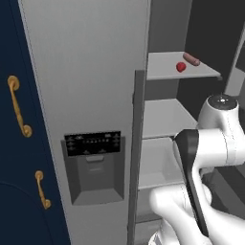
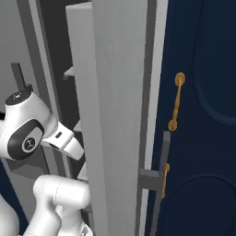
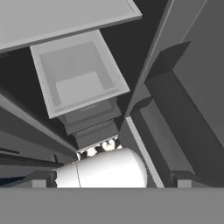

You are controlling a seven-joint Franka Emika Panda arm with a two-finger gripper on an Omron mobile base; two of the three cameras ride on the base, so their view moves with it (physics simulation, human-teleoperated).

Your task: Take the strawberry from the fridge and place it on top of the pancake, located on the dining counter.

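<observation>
The fridge [image 1: 91, 72] stands grey and tall; its left door with the black dispenser panel is closed and its right side is open. The small red strawberry [image 1: 181, 67] lies on the upper shelf [image 1: 167, 72], beside a reddish-brown sausage [image 1: 191, 59]. My arm rises at the lower right of the left base view and reaches into the open compartment, well below that shelf. In the hand view my gripper [image 3: 111, 184] is open, its fingertips [image 3: 38, 183] far apart with nothing between them, and it looks down on a grey drawer bin [image 3: 78, 74]. The pancake and the dining counter are out of view.
The open fridge door [image 2: 115, 115] stands close on the arm's right side. Navy cabinets with gold handles flank the fridge [image 1: 19, 110] [image 2: 203, 92]. Lower shelves [image 1: 162, 115] and the door's long bar handle [image 2: 159, 184] are near.
</observation>
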